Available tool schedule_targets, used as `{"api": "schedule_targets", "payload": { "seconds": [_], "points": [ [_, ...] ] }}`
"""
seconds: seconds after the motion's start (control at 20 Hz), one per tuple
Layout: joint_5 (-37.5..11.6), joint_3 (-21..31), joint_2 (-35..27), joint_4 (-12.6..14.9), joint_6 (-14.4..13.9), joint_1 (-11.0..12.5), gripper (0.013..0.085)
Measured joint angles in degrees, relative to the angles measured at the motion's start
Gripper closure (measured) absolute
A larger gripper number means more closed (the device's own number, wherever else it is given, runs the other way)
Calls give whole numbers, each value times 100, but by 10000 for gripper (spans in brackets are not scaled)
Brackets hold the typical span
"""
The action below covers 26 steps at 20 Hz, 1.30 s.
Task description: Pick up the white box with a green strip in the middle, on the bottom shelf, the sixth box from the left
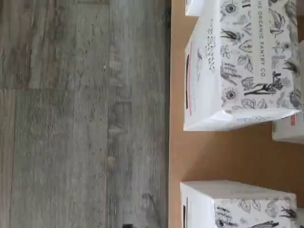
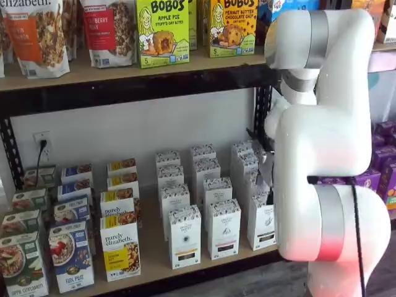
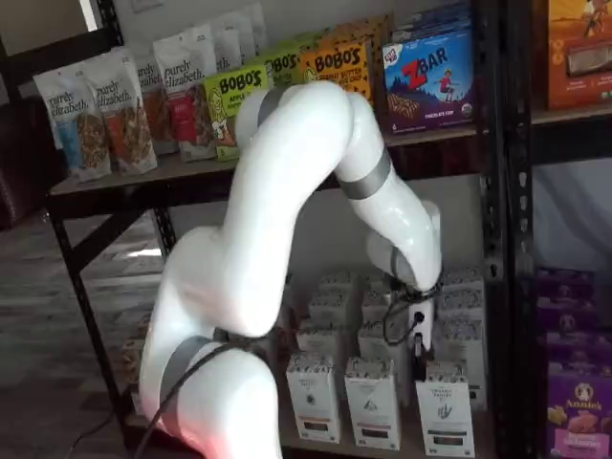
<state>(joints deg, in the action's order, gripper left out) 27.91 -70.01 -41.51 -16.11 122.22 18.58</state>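
One target: white box (image 2: 261, 221), lower right of centre, at the front of its row on the bottom shelf (image 2: 151, 272). Gripper (image 3: 421, 352) hangs just above that row, jaws wide, empty. Centre over the box, clear the neighbouring box (image 2: 223, 229), then descend straight.

The wrist view looks straight down from close above the front edge of the bottom shelf (image 1: 209, 156), taking in white botanical-print boxes (image 1: 242, 61) on one side and grey plank floor (image 1: 80, 114) on the other. One shelf view faces the shelves nearly head-on from near, with the white arm (image 2: 328, 142) filling its right side; the other looks from farther off and obliquely across the arm (image 3: 277, 249) toward the same bay. Both shelf views share the rows of white boxes (image 2: 204, 210) (image 3: 373, 382) on the bottom shelf and the upper shelf of Bobo's packs (image 2: 162, 31) (image 3: 287, 62).
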Motion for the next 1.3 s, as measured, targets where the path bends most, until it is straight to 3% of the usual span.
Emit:
{"api": "schedule_targets", "payload": {
  "seconds": [0.15, 0.45, 0.8, 1.3],
  "points": [
    [197, -295, -140, 197, -176, 16, 130],
    [365, -650, -343, 327, -299, 22, 130],
    [271, -866, -653, 800, -708, 1, 130],
    [187, -1438, -1240, 823, -683, 45, 130]
  ]
}}
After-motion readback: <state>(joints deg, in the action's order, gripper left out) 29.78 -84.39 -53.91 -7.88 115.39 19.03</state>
